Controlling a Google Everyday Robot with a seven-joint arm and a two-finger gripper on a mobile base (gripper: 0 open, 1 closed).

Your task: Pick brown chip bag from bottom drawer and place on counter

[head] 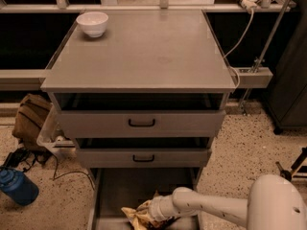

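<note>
Lifting from here could go wrong. The brown chip bag (133, 215) lies low in the bottom drawer (139, 188) at 6 o'clock. It is crinkly, so it could slip or bump the upper drawers (141, 123) sticking out above it. The gripper (150, 214) is right at the bag; I cannot tell if it is open or shut.

Counting: one blue bottle (18, 188), one tan backpack (29, 119), one white bowl (92, 23) at 11 o'clock on the table (144, 56), three drawers, one bag, one gripper.

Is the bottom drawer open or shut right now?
Open. The bottom drawer sticks out past the upper drawers, floor exposed, with the brown chip bag inside it and the claw at the bag.
</note>
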